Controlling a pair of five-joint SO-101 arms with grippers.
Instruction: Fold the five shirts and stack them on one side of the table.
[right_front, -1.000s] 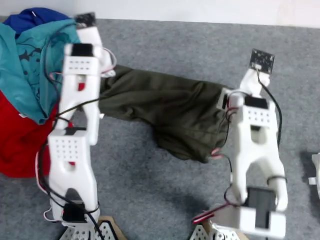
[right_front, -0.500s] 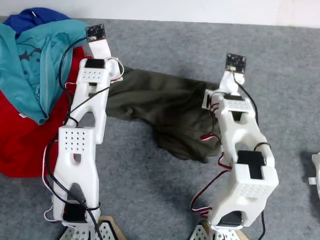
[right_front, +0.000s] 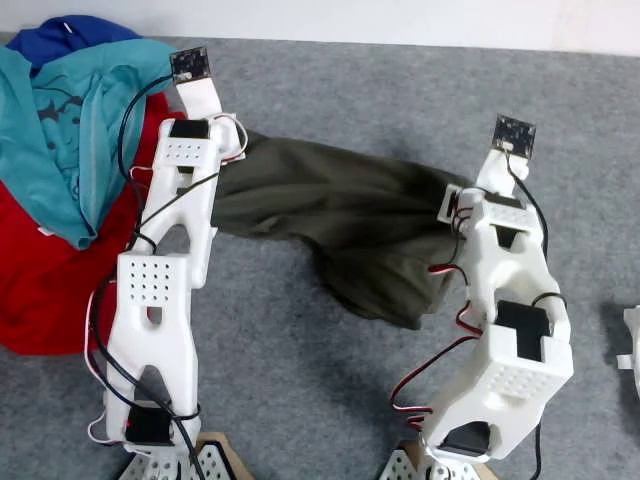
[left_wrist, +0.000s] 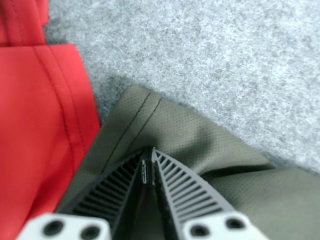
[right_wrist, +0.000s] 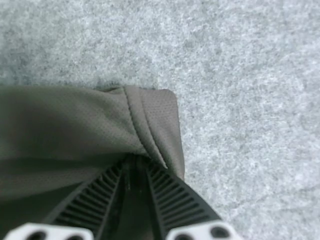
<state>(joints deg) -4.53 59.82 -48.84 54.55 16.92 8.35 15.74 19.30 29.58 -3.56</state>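
**Right arm swung toward frame right; olive shirt spread wider**

Since the frame half a second earlier, the right arm (right_front: 510, 300) has swung toward the right of the high view. The end of the olive shirt (right_front: 340, 215) that it holds has gone with it, so the cloth now spans a wider stretch. The left arm (right_front: 165, 260) has kept its place over that interval.

Left tool (left_wrist: 147, 152): clenched on the olive shirt. Its fingertips pinch together on the cloth just inside a stitched hem. The red shirt (left_wrist: 40, 115) lies just beside this grip point. Which of the two edges lies on top cannot be told.

Right tool (right_wrist: 134, 160): clenched on a folded corner of the olive shirt, with the hem bunched between the fingers. Bare counter (right_wrist: 240, 75) shows past that corner.

Olive shirt, high view:
- It lies on the grey counter at frame centre.
- It runs from the left arm's wrist at upper left of centre to the right arm's wrist at right of centre.
- A loose bulge of cloth hangs toward lower centre.

Other shirts, high view, crumpled together at the left:
- The blue shirt (right_front: 70, 35) sits in the upper left corner.
- The teal shirt (right_front: 60, 130) lies below it.
- The red shirt sits at the left edge, partly under the teal one.
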